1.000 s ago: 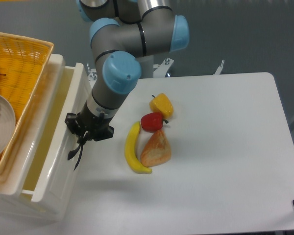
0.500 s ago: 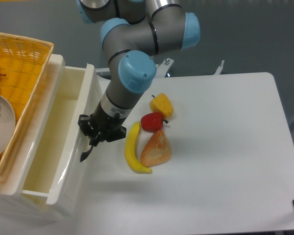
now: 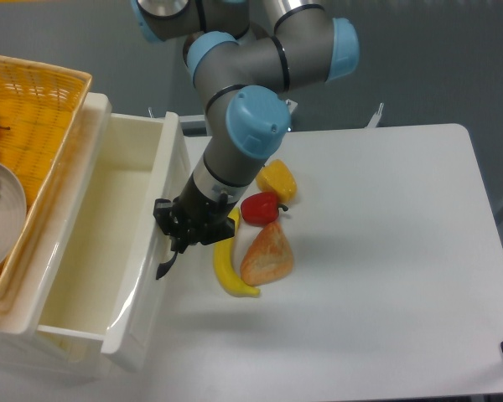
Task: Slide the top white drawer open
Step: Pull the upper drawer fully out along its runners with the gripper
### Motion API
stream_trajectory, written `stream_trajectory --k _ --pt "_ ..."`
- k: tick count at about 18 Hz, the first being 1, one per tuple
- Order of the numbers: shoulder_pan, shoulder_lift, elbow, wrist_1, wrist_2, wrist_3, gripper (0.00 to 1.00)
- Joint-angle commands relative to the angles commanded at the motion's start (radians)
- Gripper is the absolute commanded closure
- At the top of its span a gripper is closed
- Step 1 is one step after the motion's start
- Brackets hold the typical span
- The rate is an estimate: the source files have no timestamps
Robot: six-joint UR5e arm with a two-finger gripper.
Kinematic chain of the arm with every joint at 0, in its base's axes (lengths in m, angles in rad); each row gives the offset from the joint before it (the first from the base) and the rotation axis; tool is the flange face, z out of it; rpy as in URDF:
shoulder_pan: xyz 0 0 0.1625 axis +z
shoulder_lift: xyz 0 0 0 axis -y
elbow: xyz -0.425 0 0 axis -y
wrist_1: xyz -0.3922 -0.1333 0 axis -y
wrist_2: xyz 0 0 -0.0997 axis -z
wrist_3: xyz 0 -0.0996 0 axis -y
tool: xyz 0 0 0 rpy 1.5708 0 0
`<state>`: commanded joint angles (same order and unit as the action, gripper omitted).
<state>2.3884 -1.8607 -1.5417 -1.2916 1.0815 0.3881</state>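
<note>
At far left, the yellow wicker basket (image 3: 33,109) sits on the cabinet top, and beside it the glossy white box-shaped top drawer (image 3: 109,251) stands pulled further out than a second ago, its front panel now closer to the fruit. The black two-finger claw (image 3: 174,244) has travelled right with the panel and is clamped on the curved black handle (image 3: 163,266). To the right on the white counter (image 3: 386,251), the yellow banana (image 3: 226,268), red pepper (image 3: 261,208), yellow pepper (image 3: 277,180) and tan bread wedge (image 3: 268,255) lie unmoved.
</note>
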Motion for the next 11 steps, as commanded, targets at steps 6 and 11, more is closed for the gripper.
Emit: stream_trajectory --k 6,11 --pt "0.015 -0.003 0.003 0.000 0.000 0.002 0.86" --pt "0.037 -0.006 0.005 -0.002 -0.003 0.020 0.86"
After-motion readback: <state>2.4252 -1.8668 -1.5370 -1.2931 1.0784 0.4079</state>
